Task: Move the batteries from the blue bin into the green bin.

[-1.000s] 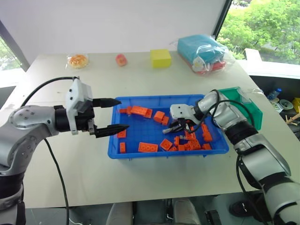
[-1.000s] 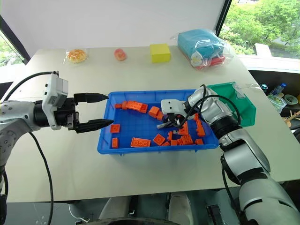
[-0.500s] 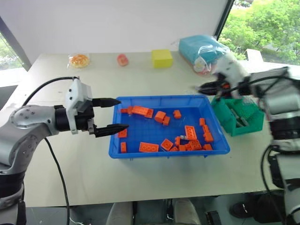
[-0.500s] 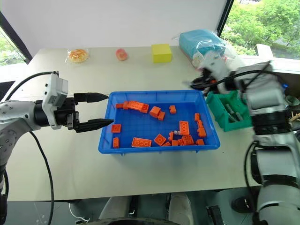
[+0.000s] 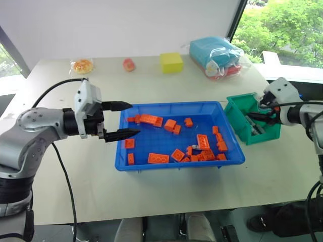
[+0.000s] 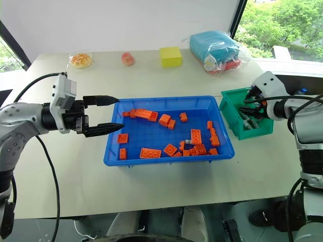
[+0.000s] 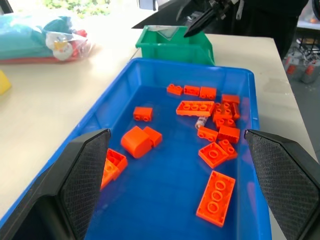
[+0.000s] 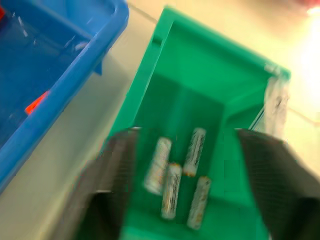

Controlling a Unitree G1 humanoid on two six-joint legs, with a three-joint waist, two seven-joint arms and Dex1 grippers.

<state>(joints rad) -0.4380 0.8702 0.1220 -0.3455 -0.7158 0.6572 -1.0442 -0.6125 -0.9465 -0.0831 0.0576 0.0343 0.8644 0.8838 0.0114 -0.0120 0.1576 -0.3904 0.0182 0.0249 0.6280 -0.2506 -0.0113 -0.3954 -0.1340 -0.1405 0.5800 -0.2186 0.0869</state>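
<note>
right gripper (image 6: 247,105) spread wide over the green bin (image 6: 229,108), holding nothing, fingers (image 8: 116,170) apart on either side of the bin's opening in the right wrist view. poised above the bin's inside, not touching the walls as far as can be seen. right arm reaching in from the table's right side, gripper aimed toward the bin and tilted downward.

four batteries (image 8: 175,175) lying on the green bin's floor, close together, roughly parallel. one more small silver battery (image 7: 201,121) seen in the blue bin (image 5: 151,166), lying among the orange bricks (image 5: 202,148) at the bin's right part, touching or just beside a brick.

left gripper (image 5: 123,121) open too, two black fingers (image 5: 122,134) parted one above the other, empty. held level just over the blue bin's left rim, pointing toward the robot's right across the tray. left arm bent at the elbow, forearm running along the table's left side, a black cable looping from the wrist.

blue bin at the middle of the white table (image 5: 75,186), green bin just beside its right end, a narrow gap between them. orange bricks scattered over the blue bin's floor, thickest near the right front corner.

along the table's far edge: a yellow block (image 5: 171,62), a light-blue wrapped bundle (image 5: 214,53), a small pink thing (image 5: 129,64), a clear bag with orange contents (image 5: 83,65).
</note>
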